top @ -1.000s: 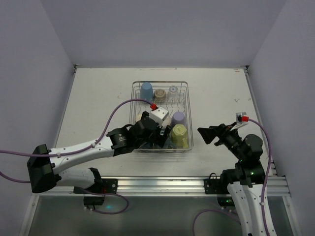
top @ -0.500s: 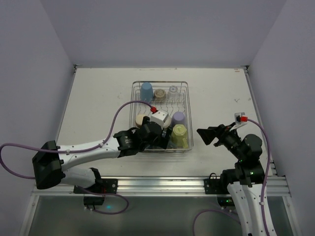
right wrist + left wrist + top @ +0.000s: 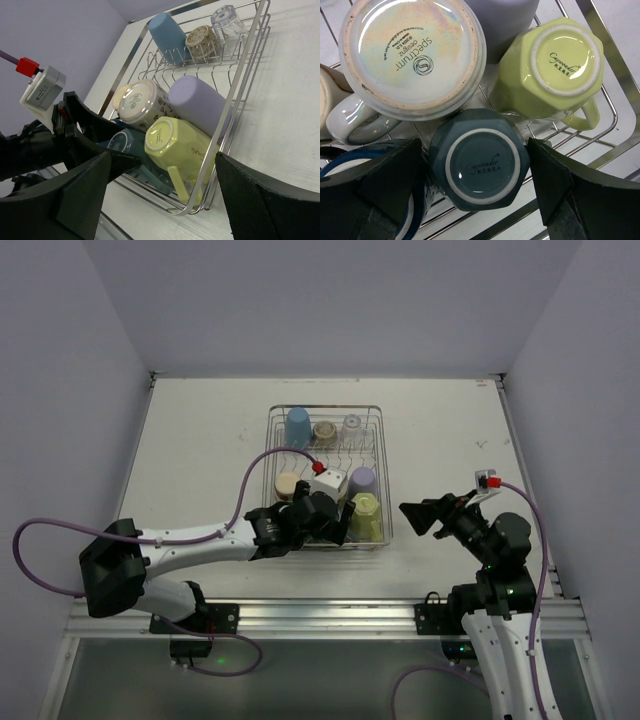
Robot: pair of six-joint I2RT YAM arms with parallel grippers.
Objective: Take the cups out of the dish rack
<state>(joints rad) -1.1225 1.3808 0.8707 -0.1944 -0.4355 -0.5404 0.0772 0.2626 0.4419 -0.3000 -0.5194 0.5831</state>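
Station check, top ext. + both wrist views.

Dish rack point(image 3: 325, 407) stands mid-table point(image 3: 200, 440), slightly toward the far side. We count the cups as follows.

Far row, all upside down:
- light blue cup point(image 3: 298, 425), left
- beige cup point(image 3: 325, 431), centre
- clear cup point(image 3: 352, 424), right

Near half of rack:
- lavender cup point(image 3: 362, 480), lying tilted by the right wall
- yellow-green cup point(image 3: 364, 515), base up, in the near right corner, handle toward the rack's near rim
- white mug point(image 3: 412, 50), base up, pearly glaze, maker's stamp legible
- grey-teal cup point(image 3: 477, 160), base up, eight-sided, just beside the yellow-green one and the white mug
- dark blue cup point(image 3: 340, 167), only its rim seen at the left wrist view's edge, partly behind a finger

Left gripper point(image 3: 322, 520) is inside the rack's near end. Its jaws are spread wide and straddle the grey-teal cup, one finger on each side. We cannot tell whether the pads touch it; no cup is lifted.

Right gripper point(image 3: 416, 515) hangs above bare table, right of the rack and apart from it. Jaws spread wide, nothing between them, pointing at the rack's right wall.

All cups seen are in the rack.
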